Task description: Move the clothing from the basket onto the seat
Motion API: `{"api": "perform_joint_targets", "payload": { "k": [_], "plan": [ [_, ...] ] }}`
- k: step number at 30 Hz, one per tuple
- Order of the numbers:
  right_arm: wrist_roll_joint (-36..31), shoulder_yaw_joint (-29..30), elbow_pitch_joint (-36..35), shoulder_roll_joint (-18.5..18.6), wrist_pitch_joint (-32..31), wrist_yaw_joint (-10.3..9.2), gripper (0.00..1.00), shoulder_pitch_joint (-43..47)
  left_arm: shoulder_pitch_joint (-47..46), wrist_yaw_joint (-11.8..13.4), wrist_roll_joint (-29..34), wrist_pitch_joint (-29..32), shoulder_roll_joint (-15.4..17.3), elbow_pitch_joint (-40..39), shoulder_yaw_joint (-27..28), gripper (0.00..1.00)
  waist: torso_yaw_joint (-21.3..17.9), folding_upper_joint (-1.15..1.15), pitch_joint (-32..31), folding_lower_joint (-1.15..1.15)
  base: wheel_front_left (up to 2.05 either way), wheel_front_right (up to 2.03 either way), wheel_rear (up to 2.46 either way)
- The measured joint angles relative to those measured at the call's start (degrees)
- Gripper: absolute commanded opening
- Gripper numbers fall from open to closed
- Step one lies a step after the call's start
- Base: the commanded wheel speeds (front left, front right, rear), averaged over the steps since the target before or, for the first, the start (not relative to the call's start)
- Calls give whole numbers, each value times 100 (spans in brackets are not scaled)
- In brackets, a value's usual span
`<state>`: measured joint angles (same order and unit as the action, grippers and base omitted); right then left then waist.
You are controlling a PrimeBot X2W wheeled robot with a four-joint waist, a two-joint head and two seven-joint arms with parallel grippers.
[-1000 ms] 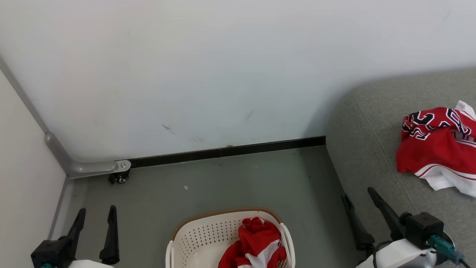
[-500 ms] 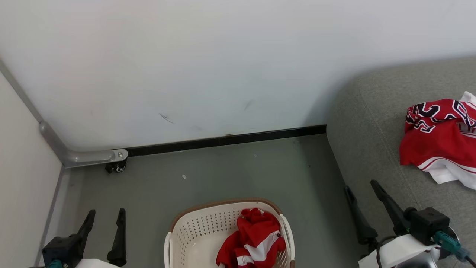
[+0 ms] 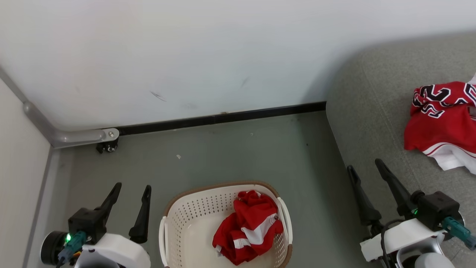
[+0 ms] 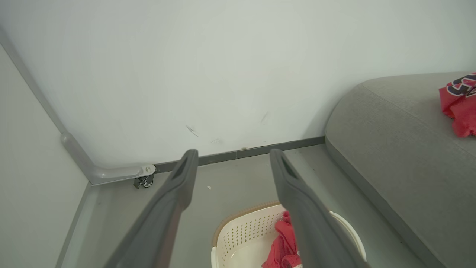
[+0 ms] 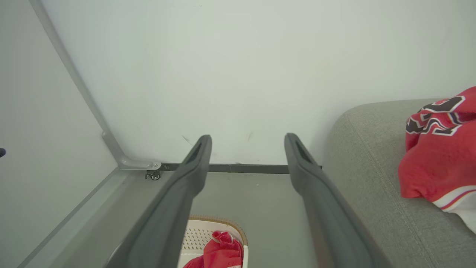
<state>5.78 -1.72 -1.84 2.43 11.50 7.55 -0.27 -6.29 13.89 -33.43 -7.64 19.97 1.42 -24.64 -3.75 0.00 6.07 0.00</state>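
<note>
At the far left, the left gripper [image 3: 133,186] hangs over the grey-green floor [image 3: 230,156] just beside the basket. Its two long dark fingers are spread as wide as they go and hold nothing.

To its right stands the cream-white plastic laundry basket [image 3: 186,219], with rows of small round holes and a brown rim band. Bunched against its right-hand wall lies a crumpled red garment with white stripes [image 3: 249,227], the one item seen in it. The cloth looks light, soft and limp, so it will probably sag and trail when lifted rather than keep any shape. It appears neither fragile nor slippery. The raised fold at the top of the heap, where the fabric stands thickest, looks the surest place to pinch. A grip on a thin edge might catch a single layer, and fingers pushed too deep could jam against the perforated wall.

Further right, the right gripper [image 3: 364,165] hovers at the near edge of the seat, its fingers likewise fully parted and empty.

Beyond it, the large grey woven-fabric upholstered sofa [image 3: 372,111] carries a second red garment with black numerals outlined in white [image 3: 438,126]. It lies heaped on the cushion, well apart from the basket.
</note>
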Motion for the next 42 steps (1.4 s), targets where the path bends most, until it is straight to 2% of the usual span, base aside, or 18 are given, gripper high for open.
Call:
{"api": "perform_joint_targets", "payload": {
  "k": [24,42],
  "plan": [
    [43,156,-576,2,11,0,100,-1073,-1529,-408,444,463,-352,569,-690,100,-251,0,1429,0,0,0,0],
    [138,170,-727,7,110,0,100,-2017,-2481,-808,846,760,-673,1424,-1312,100,-550,0,2618,0,0,0,0]
  ]
}}
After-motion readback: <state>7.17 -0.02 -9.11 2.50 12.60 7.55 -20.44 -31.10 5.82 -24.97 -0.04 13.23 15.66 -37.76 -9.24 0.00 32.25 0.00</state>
